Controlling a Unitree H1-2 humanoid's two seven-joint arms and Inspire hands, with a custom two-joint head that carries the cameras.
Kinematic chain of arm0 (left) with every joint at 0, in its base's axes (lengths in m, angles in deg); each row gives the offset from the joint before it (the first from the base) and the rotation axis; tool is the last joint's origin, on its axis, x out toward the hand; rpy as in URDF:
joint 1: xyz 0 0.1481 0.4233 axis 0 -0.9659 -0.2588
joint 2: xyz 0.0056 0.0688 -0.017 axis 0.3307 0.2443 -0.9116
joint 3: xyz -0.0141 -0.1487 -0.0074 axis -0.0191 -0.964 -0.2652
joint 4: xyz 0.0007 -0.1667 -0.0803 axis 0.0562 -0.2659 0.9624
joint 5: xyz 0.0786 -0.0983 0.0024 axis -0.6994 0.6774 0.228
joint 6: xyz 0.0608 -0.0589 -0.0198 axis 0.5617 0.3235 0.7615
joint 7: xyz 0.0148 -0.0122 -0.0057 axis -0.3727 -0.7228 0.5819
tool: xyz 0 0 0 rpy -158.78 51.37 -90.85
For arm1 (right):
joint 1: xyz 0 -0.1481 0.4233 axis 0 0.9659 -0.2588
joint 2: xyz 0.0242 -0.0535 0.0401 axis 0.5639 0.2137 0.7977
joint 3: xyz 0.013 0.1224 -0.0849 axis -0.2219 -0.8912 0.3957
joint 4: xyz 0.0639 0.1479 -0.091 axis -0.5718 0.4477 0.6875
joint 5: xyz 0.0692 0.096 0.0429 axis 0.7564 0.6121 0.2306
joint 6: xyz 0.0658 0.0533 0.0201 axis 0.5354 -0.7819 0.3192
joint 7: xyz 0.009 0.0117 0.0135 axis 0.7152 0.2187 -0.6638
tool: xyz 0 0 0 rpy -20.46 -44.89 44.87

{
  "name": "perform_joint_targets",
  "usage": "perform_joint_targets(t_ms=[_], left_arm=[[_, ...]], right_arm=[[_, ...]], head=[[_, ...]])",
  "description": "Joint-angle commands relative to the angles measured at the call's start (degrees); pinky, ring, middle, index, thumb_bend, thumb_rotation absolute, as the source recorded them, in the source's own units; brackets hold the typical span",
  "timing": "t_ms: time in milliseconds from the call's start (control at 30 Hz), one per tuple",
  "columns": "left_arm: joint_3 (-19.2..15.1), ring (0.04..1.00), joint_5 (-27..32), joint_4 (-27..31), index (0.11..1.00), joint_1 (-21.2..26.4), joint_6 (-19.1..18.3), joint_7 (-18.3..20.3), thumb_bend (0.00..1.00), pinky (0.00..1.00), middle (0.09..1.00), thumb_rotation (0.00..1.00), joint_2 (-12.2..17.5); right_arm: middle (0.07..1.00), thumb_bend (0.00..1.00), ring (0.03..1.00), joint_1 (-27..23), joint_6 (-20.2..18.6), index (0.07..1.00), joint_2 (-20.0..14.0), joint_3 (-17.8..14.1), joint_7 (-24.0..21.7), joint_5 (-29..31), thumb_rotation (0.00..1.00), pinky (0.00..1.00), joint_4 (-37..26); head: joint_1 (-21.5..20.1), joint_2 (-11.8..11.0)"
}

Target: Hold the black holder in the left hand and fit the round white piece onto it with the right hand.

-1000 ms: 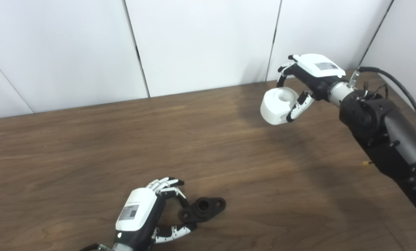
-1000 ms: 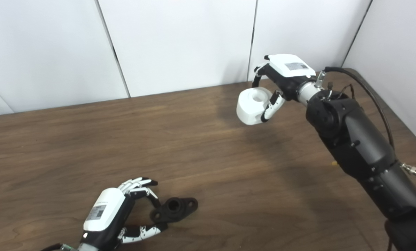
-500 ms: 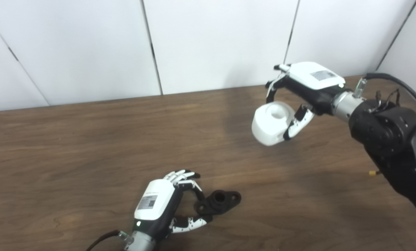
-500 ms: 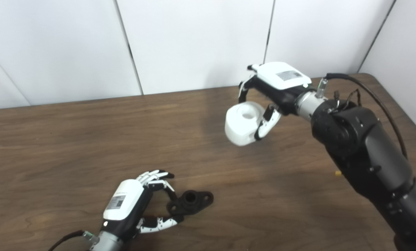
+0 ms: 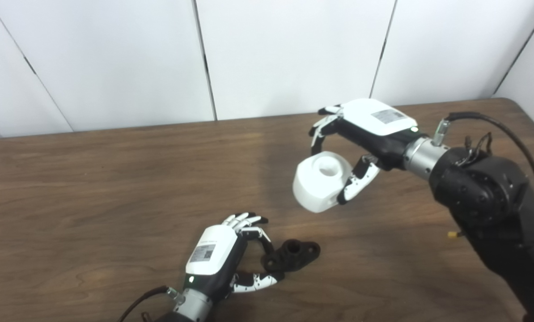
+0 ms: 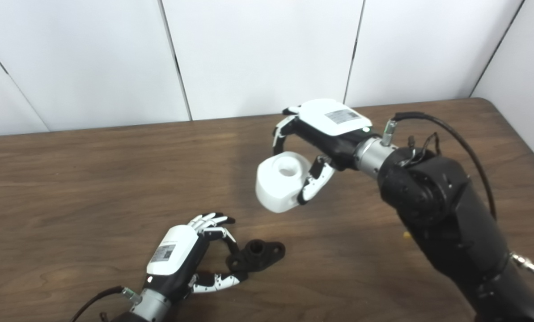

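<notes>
The right hand (image 5: 365,134) sat right of centre, above the table (image 5: 92,188), with fingers and thumb closed around the white piece (image 5: 321,181), whose hollow faced up. Low in the frame, left of centre, the left hand (image 5: 222,255) lay on the table, its fingers (image 5: 253,230) and thumb pinching the near end of the black holder (image 5: 291,255), which rested on the wood, below and left of the piece.
</notes>
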Motion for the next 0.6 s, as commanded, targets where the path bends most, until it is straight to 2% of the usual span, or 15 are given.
perform_joint_targets(t_ms=[0, 267, 567], left_arm=[[0.9, 0.909, -0.8, -3.0, 0.492, -0.8, -2.7, 3.7, 0.51, 0.92, 0.846, 0.05, 0.3], [0.8, 0.901, -0.6, -2.7, 0.493, -0.7, -2.7, 3.4, 0.51, 0.91, 0.838, 0.05, 0.6], [0.7, 0.896, -0.6, -2.7, 0.492, -0.5, -2.4, 3.3, 0.51, 0.9, 0.836, 0.05, 0.8]], right_arm=[[0.8, 0.53, 0.95, -0.3, -0.6, 0.482, 0.5, -0.3, -0.2, -1.3, 0.14, 0.97, -2.4], [0.801, 0.53, 0.943, 2.8, -1.1, 0.482, 3.5, 0.5, -2.2, -3.8, 0.14, 0.96, -4.6], [0.796, 0.53, 0.939, 4.1, -0.2, 0.482, 3.8, 0.7, -4.6, -3.7, 0.14, 0.94, -6.0]], head=[[0.0, 0.1], [-0.4, 0.6], [-0.6, 1.1]])
